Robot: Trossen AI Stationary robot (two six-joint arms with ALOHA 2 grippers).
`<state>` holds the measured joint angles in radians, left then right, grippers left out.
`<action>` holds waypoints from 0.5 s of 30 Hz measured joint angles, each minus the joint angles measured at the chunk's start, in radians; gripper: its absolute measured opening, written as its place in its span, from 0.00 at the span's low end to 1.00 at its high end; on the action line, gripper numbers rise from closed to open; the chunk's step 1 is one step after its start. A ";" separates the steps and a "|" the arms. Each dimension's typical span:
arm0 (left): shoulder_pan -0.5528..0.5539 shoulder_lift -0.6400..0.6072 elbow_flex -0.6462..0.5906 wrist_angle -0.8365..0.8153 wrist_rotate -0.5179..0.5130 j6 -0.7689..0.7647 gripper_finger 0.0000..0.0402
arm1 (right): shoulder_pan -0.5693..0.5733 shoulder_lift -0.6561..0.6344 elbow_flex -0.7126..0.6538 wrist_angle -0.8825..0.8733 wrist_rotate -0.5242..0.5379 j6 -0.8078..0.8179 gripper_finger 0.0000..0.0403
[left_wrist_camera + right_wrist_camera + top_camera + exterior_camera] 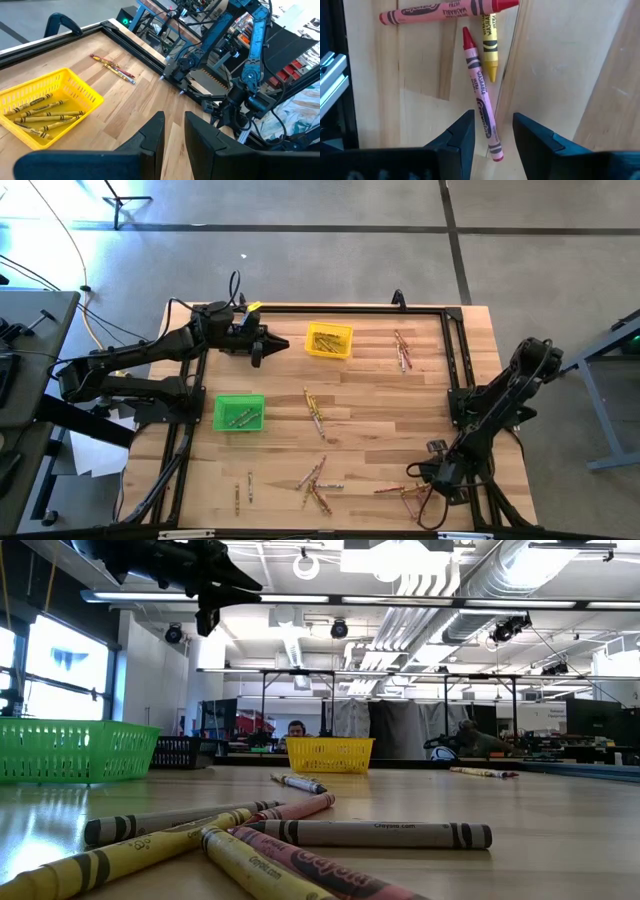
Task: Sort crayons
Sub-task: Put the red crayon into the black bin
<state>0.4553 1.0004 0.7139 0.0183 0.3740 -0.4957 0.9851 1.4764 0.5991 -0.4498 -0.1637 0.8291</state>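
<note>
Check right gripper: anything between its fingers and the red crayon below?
Nothing visible. The right gripper hangs open straight over the red crayon, fingers either side. A yellow crayon lies close beside its far end, not in the path.

Crayons (pixel 316 416) lie loose outside two bins (pixel 329 341) — some inside.

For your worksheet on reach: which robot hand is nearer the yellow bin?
Left. The left hand hovers just beside the yellow bin; the right hand is far across the table, over loose crayons.

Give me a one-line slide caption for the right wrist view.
Right claw open above a red crayon, with a yellow crayon and another red crayon just beyond on the wooden table.
</note>
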 joint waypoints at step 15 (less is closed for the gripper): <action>0.000 0.000 0.000 -0.003 0.000 -0.001 0.15 | -0.001 0.007 0.048 -0.095 0.130 0.084 0.17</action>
<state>0.4554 1.0000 0.7139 0.0152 0.3740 -0.4969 0.9837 1.4837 0.6472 -0.5447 -0.0334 0.9131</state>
